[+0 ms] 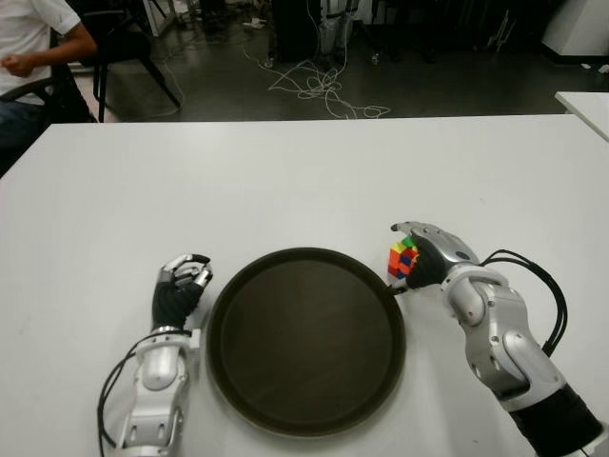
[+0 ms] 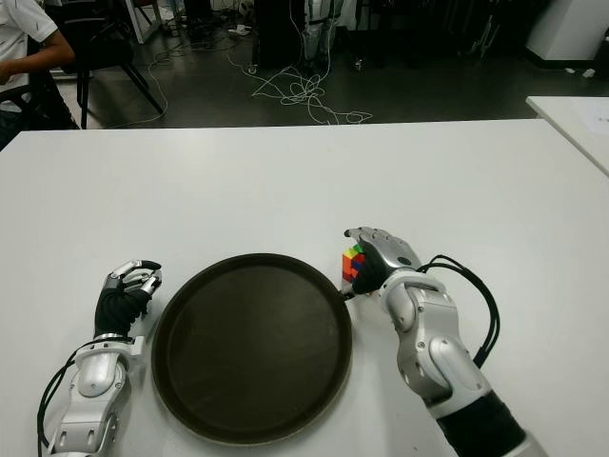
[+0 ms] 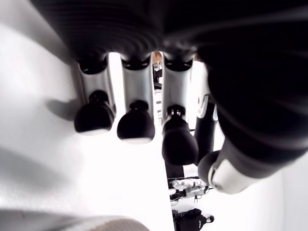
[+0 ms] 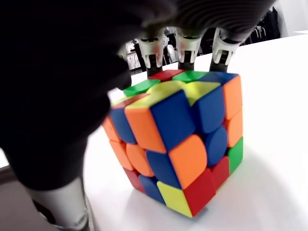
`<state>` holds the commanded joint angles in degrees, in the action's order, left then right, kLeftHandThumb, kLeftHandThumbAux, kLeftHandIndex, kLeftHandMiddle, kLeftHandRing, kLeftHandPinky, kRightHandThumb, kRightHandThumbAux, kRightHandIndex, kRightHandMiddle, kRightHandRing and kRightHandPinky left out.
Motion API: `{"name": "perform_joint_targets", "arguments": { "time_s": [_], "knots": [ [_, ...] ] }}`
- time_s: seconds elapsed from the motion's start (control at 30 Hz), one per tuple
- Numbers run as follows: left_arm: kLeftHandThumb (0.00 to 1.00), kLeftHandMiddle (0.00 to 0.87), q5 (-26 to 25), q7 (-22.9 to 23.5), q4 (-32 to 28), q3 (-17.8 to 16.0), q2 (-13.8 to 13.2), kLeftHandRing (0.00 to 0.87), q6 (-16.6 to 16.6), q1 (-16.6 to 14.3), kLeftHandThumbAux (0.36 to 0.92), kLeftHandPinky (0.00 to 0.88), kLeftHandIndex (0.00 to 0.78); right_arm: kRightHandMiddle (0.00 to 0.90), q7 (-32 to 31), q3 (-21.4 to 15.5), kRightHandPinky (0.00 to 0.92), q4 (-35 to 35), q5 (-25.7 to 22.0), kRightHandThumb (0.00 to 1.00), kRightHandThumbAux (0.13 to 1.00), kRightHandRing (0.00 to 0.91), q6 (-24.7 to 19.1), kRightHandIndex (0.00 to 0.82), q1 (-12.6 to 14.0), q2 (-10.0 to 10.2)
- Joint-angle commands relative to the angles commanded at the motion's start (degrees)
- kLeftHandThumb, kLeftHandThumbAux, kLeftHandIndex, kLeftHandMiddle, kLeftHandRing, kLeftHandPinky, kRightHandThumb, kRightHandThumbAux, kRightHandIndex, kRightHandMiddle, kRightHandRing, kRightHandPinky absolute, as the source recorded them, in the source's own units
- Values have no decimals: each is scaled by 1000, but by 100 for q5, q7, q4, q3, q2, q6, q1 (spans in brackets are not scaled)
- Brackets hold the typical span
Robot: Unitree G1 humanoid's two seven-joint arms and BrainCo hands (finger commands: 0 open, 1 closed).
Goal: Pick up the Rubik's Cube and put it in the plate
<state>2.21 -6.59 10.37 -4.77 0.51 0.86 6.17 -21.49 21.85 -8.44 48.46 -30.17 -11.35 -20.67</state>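
Your right hand [image 1: 425,257] is open around the Rubik's Cube [image 1: 402,259], which sits on the white table [image 1: 285,181] just beside the right rim of the plate [image 1: 305,341].

In the right wrist view you can see the cube [image 4: 180,144] resting flat on the tabletop, three fingertips [image 4: 186,48] along its far top edge and the thumb at the near side, so the hand is in place but the cube is not lifted. The round, dark plate lies bare in front of you, between your two hands. Your left hand [image 1: 181,288] shows just left of the plate, its fingers [image 3: 136,126] curled inward and holding nothing. At the far left corner a seated person [image 1: 29,57] is partly in view.
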Motion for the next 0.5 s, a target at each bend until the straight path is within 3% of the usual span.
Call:
{"name": "perform_joint_targets", "arguments": {
  "time_s": [0.2, 0.5],
  "knots": [
    [711, 809, -8, -31, -12, -18, 14, 824, -65, -10, 705, 800, 444, 72, -11, -21, 0, 82, 70, 0, 785, 57, -47, 35, -117, -35],
    [712, 805, -13, -50, 11, -47, 39, 822, -104, -31, 705, 802, 444, 37, 371, -127, 0, 355, 27, 0, 807, 14, 271, 24, -282, -146]
  ]
}}
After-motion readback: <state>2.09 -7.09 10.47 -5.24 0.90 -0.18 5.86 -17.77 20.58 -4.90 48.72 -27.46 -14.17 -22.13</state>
